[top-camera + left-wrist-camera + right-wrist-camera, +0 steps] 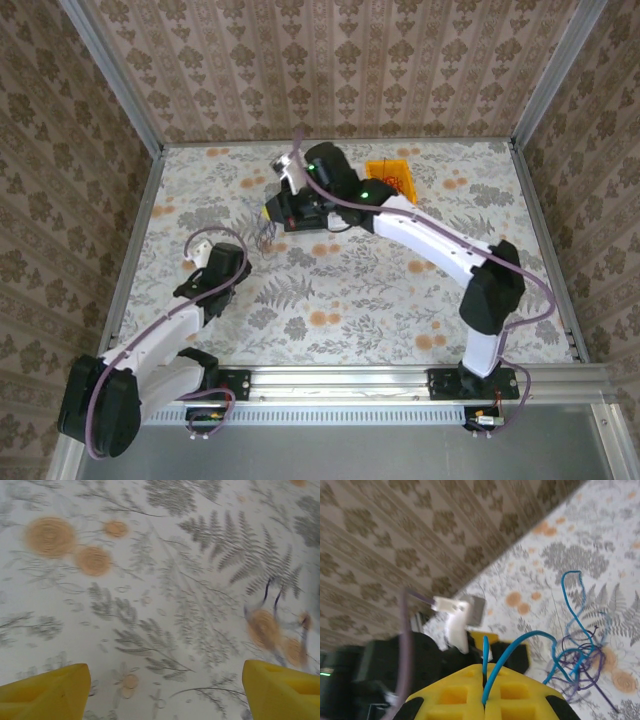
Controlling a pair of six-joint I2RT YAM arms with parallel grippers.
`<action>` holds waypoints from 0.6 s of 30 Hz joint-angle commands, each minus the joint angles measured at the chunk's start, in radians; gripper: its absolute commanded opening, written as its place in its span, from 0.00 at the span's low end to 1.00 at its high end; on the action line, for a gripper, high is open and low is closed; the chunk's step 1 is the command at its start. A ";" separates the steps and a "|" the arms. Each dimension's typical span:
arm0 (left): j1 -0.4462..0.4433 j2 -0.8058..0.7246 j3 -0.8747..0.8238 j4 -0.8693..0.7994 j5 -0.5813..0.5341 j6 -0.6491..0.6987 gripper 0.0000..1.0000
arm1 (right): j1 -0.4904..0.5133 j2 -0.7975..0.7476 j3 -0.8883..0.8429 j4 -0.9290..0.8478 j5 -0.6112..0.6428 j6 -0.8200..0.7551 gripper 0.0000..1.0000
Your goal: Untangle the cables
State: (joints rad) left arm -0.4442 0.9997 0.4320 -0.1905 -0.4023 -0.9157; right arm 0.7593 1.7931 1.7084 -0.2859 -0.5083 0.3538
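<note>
Listing table (400,300), floral-printed in grey fern and orange bloom, lying between papered walls. Listing right arm (430,238), white and black, arching from the near rail toward the far centre. Listing left arm (160,335), same make, lying low at the near left and angling toward the middle. Listing orange bin (390,178), sitting at the far side just beside the right arm. Listing cables (265,236), gathering left of the table's centre, directly under the right arm's tip and between the two grippers; in the right wrist view (580,665) showing as thin wires in blue and dark purple, looping over one another in a loose knot, with one blue strand rising in a tall narrow loop; in the left wrist view (270,595) showing as faint dark strands at the right edge, blurred. Whether resting on the cloth or hanging just above it, not telling. Listing right gripper (485,685), yellow fingers pressing together and pinching the blue cable (516,640), which is arcing out of the seam and down into the knot. Listing left gripper (165,672), yellow fingers standing wide apart over bare cloth, grasping nothing.
</note>
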 commanded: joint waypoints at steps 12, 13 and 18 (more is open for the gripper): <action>-0.210 0.117 -0.038 0.679 0.359 0.364 0.83 | -0.037 -0.098 -0.117 -0.004 -0.052 0.068 0.00; -0.229 0.141 -0.026 0.706 0.370 0.378 0.83 | -0.040 -0.103 -0.129 0.000 -0.053 0.078 0.00; -0.285 0.267 0.039 0.792 0.423 0.407 0.77 | -0.064 -0.135 -0.191 0.058 -0.078 0.156 0.00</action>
State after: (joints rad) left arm -0.7105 1.2297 0.4236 0.4835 -0.0391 -0.5652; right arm 0.7128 1.7164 1.5436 -0.2745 -0.5434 0.4484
